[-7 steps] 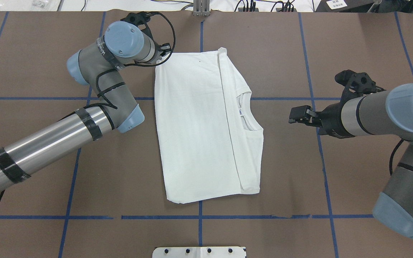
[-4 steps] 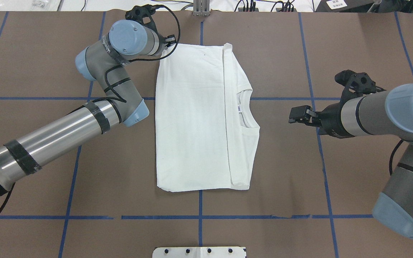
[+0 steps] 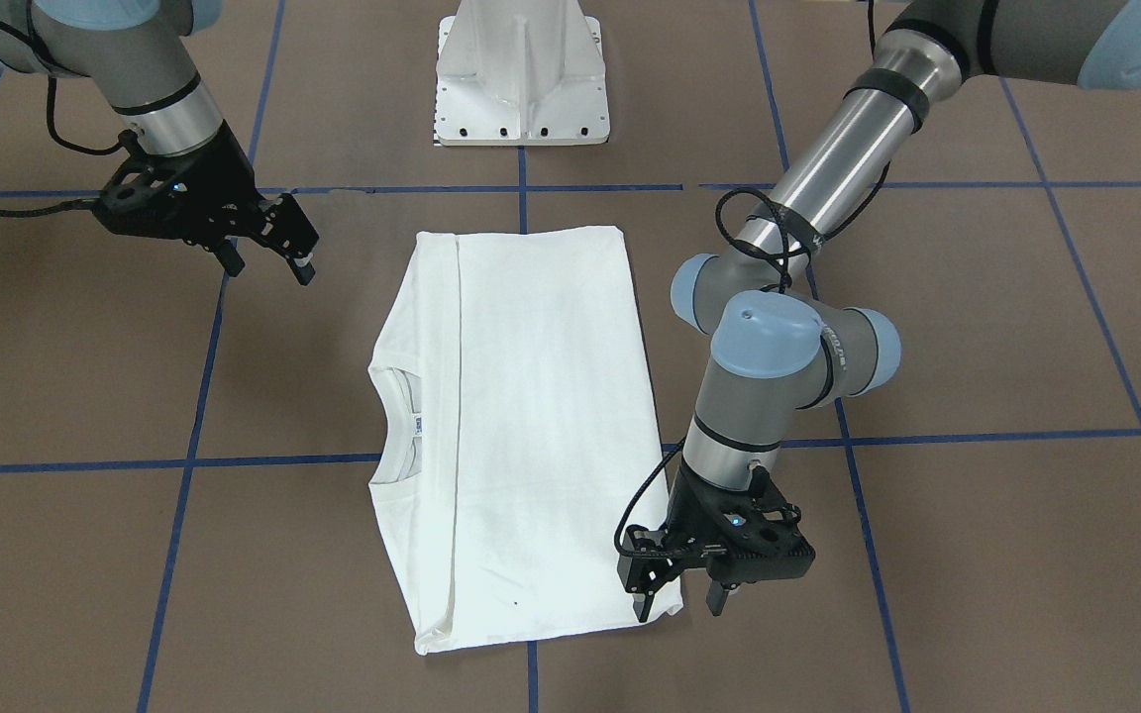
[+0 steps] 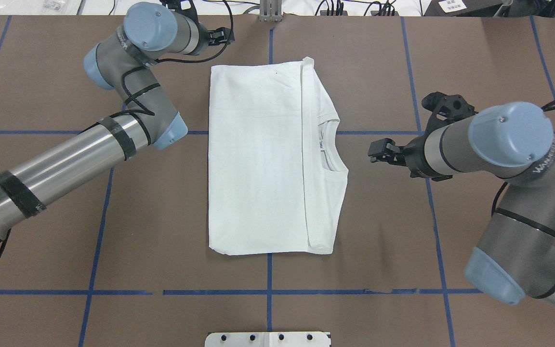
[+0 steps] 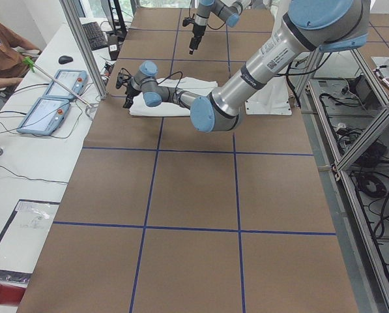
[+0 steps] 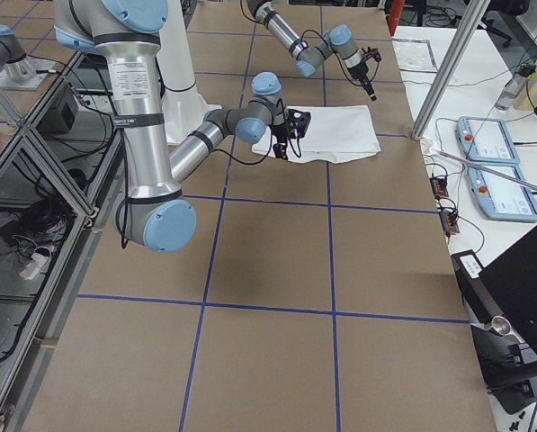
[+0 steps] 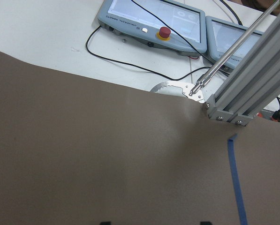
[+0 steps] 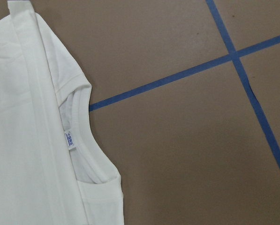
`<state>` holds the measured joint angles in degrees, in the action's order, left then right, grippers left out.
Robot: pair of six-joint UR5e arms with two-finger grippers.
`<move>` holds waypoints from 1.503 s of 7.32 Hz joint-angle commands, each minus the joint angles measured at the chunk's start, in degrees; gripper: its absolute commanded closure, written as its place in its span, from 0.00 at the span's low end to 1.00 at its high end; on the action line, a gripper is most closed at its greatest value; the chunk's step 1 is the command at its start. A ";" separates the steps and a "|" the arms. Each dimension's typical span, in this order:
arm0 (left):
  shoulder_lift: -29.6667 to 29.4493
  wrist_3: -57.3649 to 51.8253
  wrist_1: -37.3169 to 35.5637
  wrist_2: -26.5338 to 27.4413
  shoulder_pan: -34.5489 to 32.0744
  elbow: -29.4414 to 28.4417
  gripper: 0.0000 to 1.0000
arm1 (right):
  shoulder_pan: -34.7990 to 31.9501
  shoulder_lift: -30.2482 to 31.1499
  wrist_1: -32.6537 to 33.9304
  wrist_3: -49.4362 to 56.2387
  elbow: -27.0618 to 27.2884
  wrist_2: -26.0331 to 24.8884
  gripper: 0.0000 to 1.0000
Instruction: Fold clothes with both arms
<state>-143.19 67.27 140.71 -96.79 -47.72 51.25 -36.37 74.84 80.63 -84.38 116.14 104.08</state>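
Observation:
The clothes, one white shirt [image 4: 258,159], lie folded into a long rectangle in the middle of the brown table, the ribbed collar and neck label [image 8: 70,139] facing my right side. My left gripper [image 3: 677,602] hangs open just over the shirt's far left corner [image 4: 214,68], holding nothing. The left wrist view shows only bare table between its fingertips [image 7: 104,223]. My right gripper [image 4: 374,152] stands open a short way off the collar side, apart from the cloth. Printed text shows on the shirt's neck label.
The white pedestal base [image 3: 521,79] stands at the robot's edge of the table. Beyond the far edge are an aluminium post [image 7: 252,79] and two touch pendants [image 7: 154,23]. Blue tape lines [image 4: 268,291] cross the table. A person [image 5: 5,52] sits at the side desk.
My left gripper pulled the shirt's far left corner outward, squaring the cloth, then let go and drew back from it. My right arm swung its gripper closer to the collar.

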 commanded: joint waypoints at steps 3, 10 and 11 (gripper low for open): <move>15.80 -5.03 -8.66 -9.46 -0.88 23.82 0.00 | 9.46 -10.05 14.03 12.62 -3.27 -6.96 0.00; 18.38 -8.55 -14.32 -9.47 -1.15 30.22 0.00 | 16.86 -20.79 22.10 18.54 -15.68 -7.14 0.00; 18.39 -8.55 -14.15 -9.47 -1.15 30.05 0.00 | 17.04 -20.87 23.59 19.68 -15.68 -7.14 0.00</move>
<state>-125.01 58.70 126.32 -106.23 -48.91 81.42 -19.60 54.10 102.32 -65.85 100.61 96.86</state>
